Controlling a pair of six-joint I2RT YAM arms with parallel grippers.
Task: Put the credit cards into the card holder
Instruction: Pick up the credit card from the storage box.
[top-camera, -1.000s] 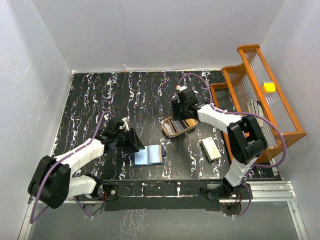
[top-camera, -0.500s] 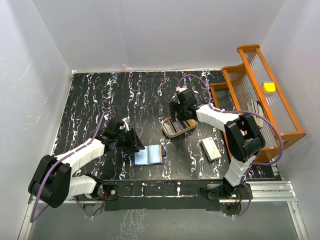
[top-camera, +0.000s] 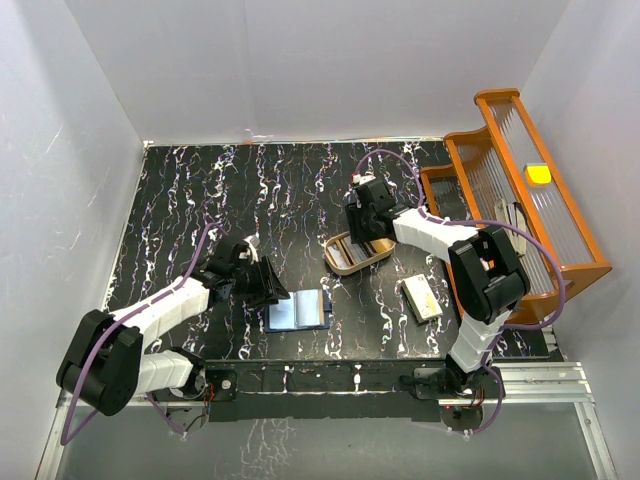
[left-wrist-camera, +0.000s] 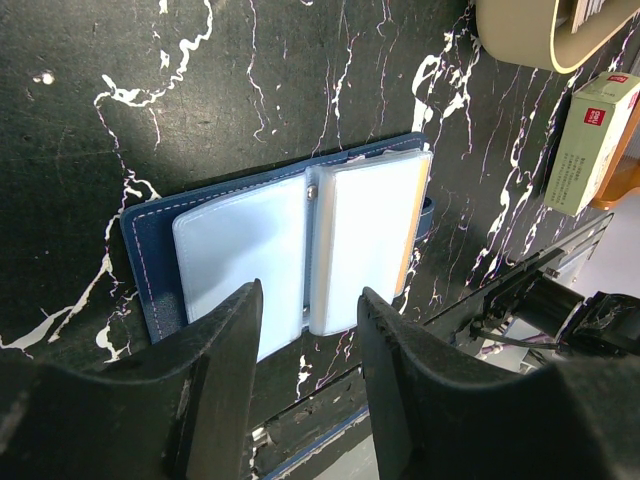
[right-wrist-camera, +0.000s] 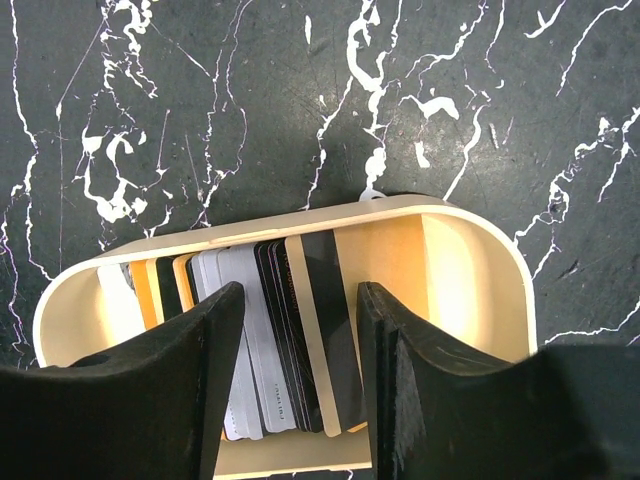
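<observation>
Several cards (right-wrist-camera: 300, 330) stand in tray (right-wrist-camera: 480, 300); we'd drop right fingers (right-wrist-camera: 200, 400), apart, around just one edge card; left fingers (left-wrist-camera: 220, 380), also apart, should pin holder (left-wrist-camera: 290, 240) open.

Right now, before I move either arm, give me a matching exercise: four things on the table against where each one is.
Things: 1 card holder; 2 credit cards; 3 cream-yellow box; 4 orange rack.
Places: A inside the tan tray; B at the right edge of the table; C lying open under the left end effector; D just right of the tray.
Pairs: 1-C; 2-A; 3-D; 4-B.
</observation>
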